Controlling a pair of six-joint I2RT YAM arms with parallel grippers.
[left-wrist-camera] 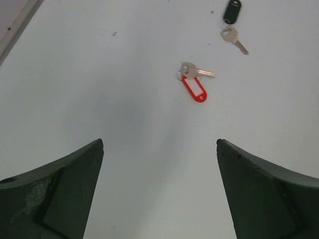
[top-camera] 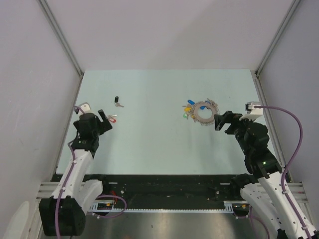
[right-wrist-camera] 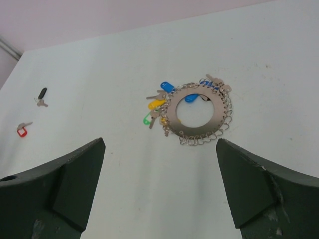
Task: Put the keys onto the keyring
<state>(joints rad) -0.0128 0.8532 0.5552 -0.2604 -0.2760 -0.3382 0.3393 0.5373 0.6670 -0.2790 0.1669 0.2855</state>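
From above, the red-tagged key [top-camera: 113, 118] is small beside the left gripper [top-camera: 105, 119]; its blade can be made out. The keys [top-camera: 190, 106] fringing the keyring [top-camera: 205, 112] are too small to count. In the left wrist view, the black-tagged key [left-wrist-camera: 232, 11] is clipped at the far edge.

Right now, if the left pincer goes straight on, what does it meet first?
Probably the red-tagged key, lying slightly right of the open left pincer's line; depth is unclear, so bare table might come first.
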